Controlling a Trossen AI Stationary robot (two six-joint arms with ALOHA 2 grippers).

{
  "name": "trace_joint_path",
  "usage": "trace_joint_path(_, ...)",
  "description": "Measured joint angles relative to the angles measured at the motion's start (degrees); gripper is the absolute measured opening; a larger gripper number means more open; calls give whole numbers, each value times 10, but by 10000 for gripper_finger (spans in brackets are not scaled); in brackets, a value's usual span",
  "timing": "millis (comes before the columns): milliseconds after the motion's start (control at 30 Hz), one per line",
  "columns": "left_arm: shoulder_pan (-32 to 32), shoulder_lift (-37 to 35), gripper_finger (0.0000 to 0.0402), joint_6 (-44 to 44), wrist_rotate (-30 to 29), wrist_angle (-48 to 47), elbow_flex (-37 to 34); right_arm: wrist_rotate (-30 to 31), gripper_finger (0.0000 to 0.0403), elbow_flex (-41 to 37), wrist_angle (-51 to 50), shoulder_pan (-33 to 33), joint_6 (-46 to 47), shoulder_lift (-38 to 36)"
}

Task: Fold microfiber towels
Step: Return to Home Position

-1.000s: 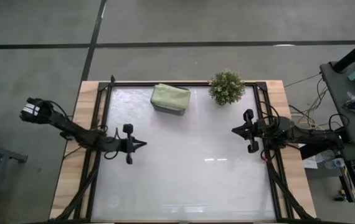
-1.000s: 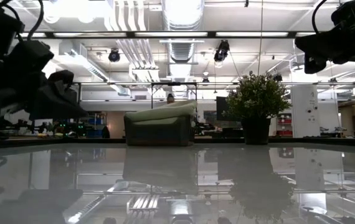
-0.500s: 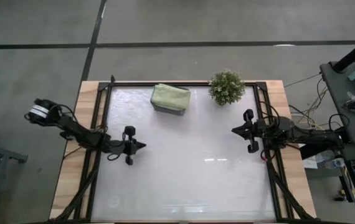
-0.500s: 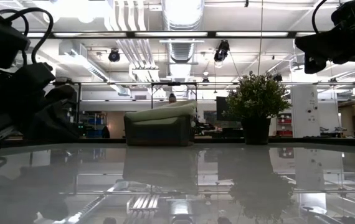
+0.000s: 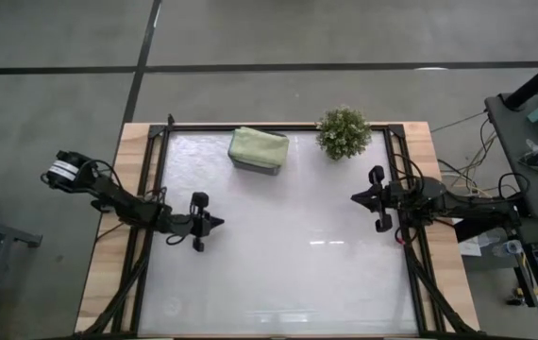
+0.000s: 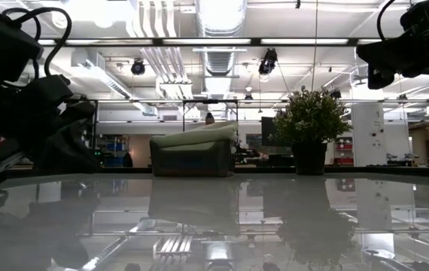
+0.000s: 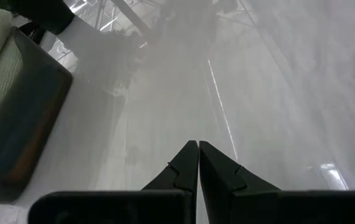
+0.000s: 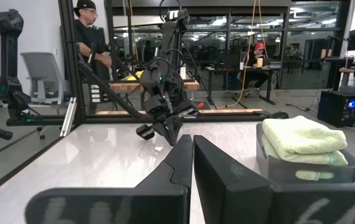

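Folded sage towel [image 5: 258,145] is lying on top of the dark tray [image 5: 271,170] at the table's [image 5: 278,283] far edge, heaped above the rim; what is sitting beneath it I cannot tell. No loose cloth is showing elsewhere, so folding is looking finished and the arms seem to be parking. Left claw [image 5: 214,221] is hanging low over the table's left side, fingers pressed together and carrying nothing, pointing toward the middle. Right claw [image 5: 357,197] is waiting higher over the right side, likewise closed and empty, facing it. Both are sitting well apart from the tray, presumably to keep off the stack. Plant [image 5: 343,132] is standing just beside the tray, toward the right arm — the one thing near enough to get brushed. A person [image 8: 90,37] is standing beyond the table, not reaching in.
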Motion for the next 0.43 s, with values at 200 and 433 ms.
trace_joint_path(200, 0, -12, 0, 6, -1, -7, 5, 0, 9, 0, 0, 0, 0, 0)
trace_joint_path(433, 0, -10, 0, 3, -1, -4, 5, 0, 9, 0, 0, 0, 0, 0)
